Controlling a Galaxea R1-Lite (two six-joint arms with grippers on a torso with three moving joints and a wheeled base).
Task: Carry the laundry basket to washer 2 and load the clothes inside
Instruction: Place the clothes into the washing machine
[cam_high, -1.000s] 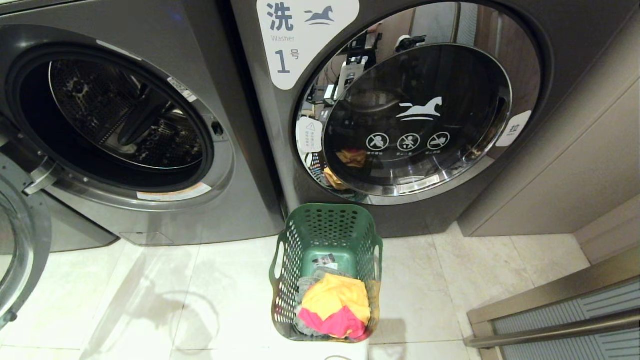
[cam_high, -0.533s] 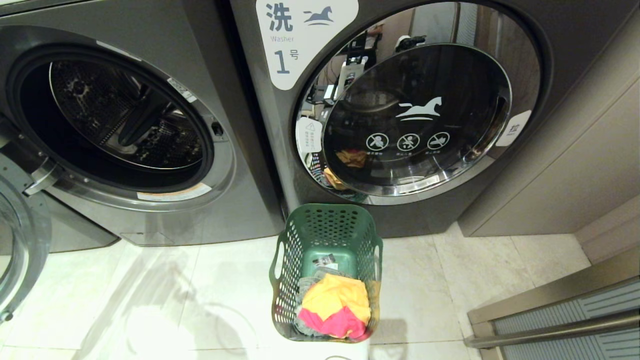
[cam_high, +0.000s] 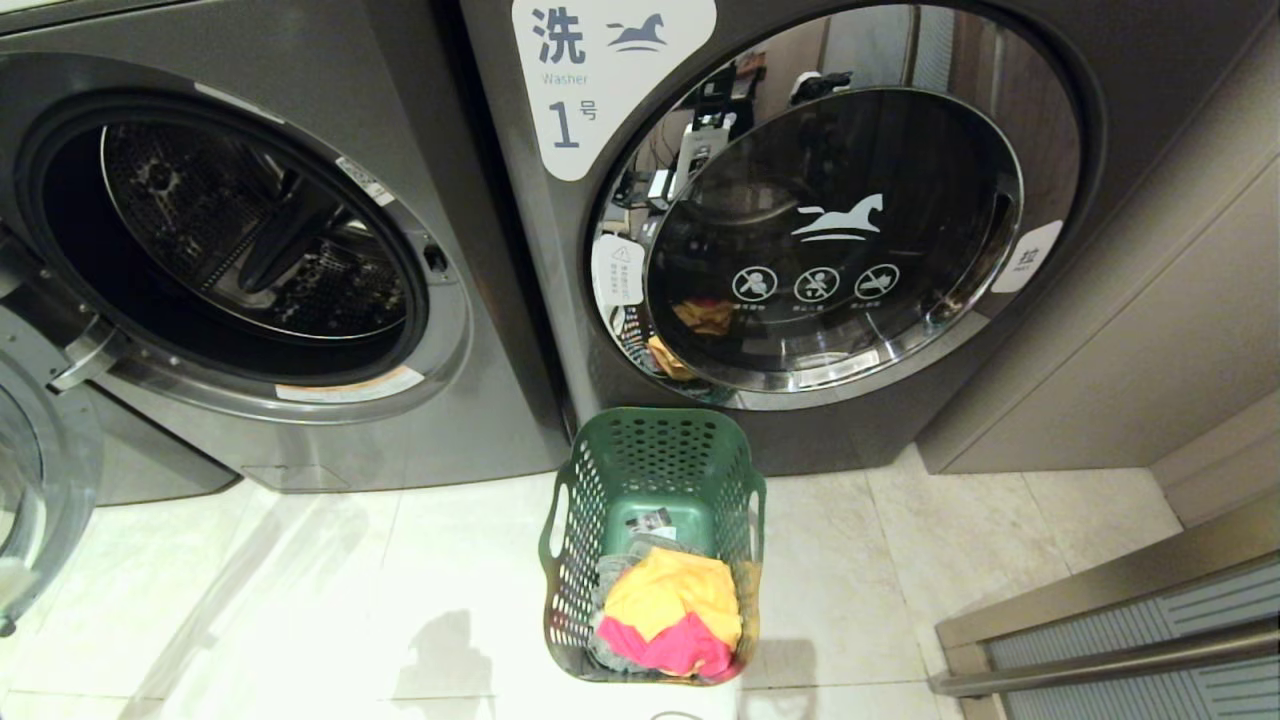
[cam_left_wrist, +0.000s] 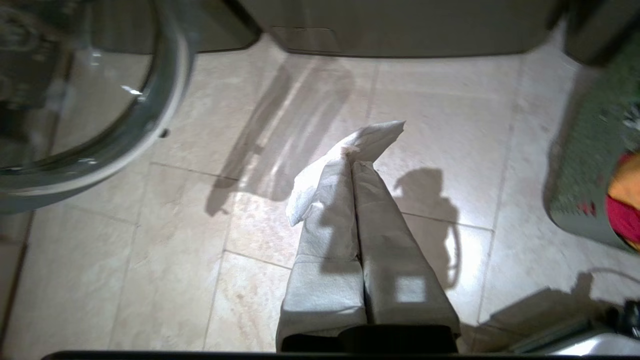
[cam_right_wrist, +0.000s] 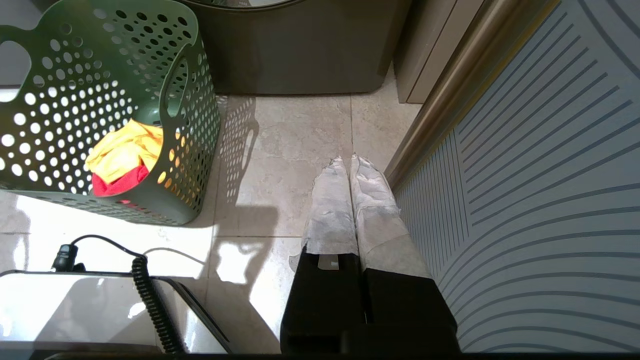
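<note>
On the tiled floor (cam_high: 300, 600) sits the green laundry basket (cam_high: 650, 470), right before the shut washer marked 1 (cam_high: 800, 200), with yellow and pink clothes (cam_high: 672, 612) inside. Both the left gripper (cam_left_wrist: 356, 157) and right gripper (cam_right_wrist: 348, 162) are closed and empty.

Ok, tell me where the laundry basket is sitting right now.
In the head view the laundry basket stands on the tiled floor low in the middle, just in front of the closed washer labelled 1, to the right of the open washer.

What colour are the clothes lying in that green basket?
Yellow on top, pinkish red underneath, some grey beside: the clothes in the laundry basket, clearest in the head view.
</note>
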